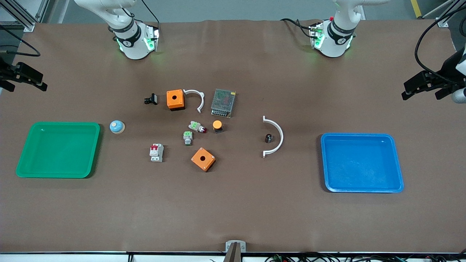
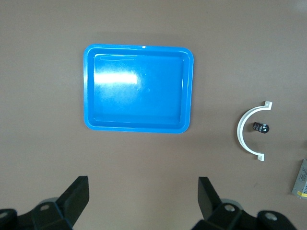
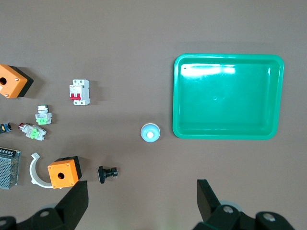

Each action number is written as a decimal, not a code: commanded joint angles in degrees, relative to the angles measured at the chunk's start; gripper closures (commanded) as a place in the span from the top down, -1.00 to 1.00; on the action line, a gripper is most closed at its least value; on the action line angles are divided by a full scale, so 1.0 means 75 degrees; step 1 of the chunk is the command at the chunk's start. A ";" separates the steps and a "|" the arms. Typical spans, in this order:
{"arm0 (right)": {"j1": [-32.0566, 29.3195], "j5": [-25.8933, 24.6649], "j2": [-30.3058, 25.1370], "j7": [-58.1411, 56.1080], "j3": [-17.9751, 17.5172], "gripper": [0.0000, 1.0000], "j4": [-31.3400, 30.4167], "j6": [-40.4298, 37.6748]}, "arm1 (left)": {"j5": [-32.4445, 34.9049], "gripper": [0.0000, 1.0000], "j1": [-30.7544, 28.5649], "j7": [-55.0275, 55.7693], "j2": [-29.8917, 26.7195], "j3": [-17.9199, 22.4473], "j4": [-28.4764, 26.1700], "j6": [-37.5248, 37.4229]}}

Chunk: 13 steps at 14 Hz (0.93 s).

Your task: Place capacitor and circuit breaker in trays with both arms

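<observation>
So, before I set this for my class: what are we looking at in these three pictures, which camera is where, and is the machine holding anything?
Two robot arms stand at a brown table. One picture looks down from across the table, with the arms' bases along its top. The other two come from cameras on each arm's wrist, looking down past that arm's jaws.

The left gripper hangs beside the blue tray; the right gripper hangs beside the green tray. Both are open and hold nothing.

Small electrical parts lie between the trays. The capacitor, a tiny black cylinder, sits inside a white curved clip toward the blue tray. The circuit breaker, a grey block with red levers, lies toward the green tray, nearer the front camera than the blue-and-white knob. Both trays hold nothing.
</observation>
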<state>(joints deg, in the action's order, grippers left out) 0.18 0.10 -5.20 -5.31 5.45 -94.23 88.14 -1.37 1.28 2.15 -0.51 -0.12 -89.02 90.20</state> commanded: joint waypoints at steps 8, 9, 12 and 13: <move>-0.0082 -0.0013 -0.0127 -0.0030 -0.0070 1.00 -0.0046 -0.0057 | 0.0007 1.00 0.0005 0.0041 0.0056 0.0005 0.0116 -0.0039; -0.0094 -0.0013 -0.0092 -0.0019 -0.0070 1.00 0.0036 -0.0057 | 0.0007 1.00 0.0005 0.0018 0.0184 0.0005 0.0104 -0.0085; -0.0083 -0.0024 0.0235 -0.0018 -0.0070 1.00 0.0236 0.0001 | -0.0005 1.00 0.0099 0.0018 0.0419 -0.0030 0.0010 -0.0121; -0.0083 -0.0036 0.0422 -0.0007 -0.0070 1.00 0.0236 0.0036 | -0.0017 1.00 0.0134 0.0018 0.0547 -0.0053 0.0010 -0.0133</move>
<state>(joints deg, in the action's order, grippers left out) 0.18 0.10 -4.76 -5.30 5.42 -93.80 88.25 -1.37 1.58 2.15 1.86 -0.27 -89.41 89.97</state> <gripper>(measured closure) 0.000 0.000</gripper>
